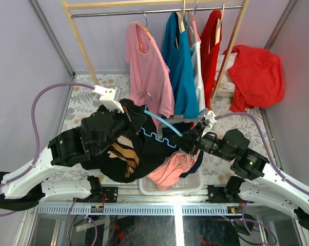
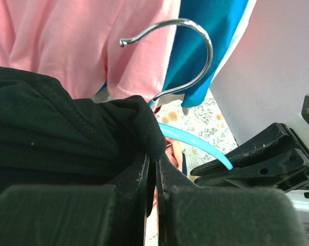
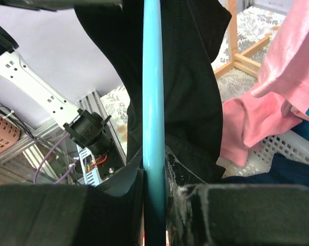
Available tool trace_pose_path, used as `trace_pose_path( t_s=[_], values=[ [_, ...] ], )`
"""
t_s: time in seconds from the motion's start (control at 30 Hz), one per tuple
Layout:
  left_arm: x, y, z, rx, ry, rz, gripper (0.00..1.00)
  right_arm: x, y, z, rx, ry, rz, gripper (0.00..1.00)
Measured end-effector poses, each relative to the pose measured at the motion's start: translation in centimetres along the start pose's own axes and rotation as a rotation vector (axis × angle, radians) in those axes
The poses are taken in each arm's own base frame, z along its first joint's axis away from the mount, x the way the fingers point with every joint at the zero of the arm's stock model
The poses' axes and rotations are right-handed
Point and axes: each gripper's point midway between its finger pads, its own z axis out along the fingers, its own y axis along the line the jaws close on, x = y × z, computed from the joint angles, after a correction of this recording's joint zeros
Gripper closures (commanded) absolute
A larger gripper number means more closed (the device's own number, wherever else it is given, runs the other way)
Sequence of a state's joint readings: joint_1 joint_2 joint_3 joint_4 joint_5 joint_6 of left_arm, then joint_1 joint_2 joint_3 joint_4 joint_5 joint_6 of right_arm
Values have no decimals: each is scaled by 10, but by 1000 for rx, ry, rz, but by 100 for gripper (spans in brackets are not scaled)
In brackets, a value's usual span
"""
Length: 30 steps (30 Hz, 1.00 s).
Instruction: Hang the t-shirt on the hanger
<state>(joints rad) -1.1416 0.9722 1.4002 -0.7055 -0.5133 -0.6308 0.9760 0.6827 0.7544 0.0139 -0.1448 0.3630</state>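
The left gripper (image 2: 153, 166) is pinched tight on a fold of the black t-shirt (image 2: 52, 128). The hook (image 2: 195, 46) of the hanger (image 2: 195, 141) curves just above it. The right gripper (image 3: 153, 179) clamps the hanger's blue arm, with shirt cloth draped close alongside. A white basket (image 1: 193, 183) sits below both hands, and hanging clothes (image 1: 180, 66) crowd the space beyond.

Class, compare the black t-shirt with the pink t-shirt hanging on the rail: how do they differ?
The black t-shirt is bunched, pinched by the left gripper; the pink t-shirt hangs spread from the rail. The black one carries a tan print; the pink one looks plain. Both are tops.
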Motion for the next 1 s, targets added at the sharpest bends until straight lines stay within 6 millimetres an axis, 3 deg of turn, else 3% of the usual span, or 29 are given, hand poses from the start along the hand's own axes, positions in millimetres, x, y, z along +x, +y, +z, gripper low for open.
trace_pose_path(
  t_s=[0.23,0.37,0.73,0.83,1.0],
  values=[
    [6,-12,9,36,23,-7,97,-8,1,0,-13,-69,-9,100],
    [3,-16,5,61,23,-17,81,-8,0,-1,-22,-105,-14,100],
    [1,-32,-3,149,40,-29,51,-7,-2,-3,-51,-228,-22,100],
    [-2,-39,-7,183,46,-29,48,-14,-1,-10,-51,-267,-27,100],
    [-19,-52,-21,248,28,-25,45,-43,5,-35,-53,-398,-45,100]
  ],
)
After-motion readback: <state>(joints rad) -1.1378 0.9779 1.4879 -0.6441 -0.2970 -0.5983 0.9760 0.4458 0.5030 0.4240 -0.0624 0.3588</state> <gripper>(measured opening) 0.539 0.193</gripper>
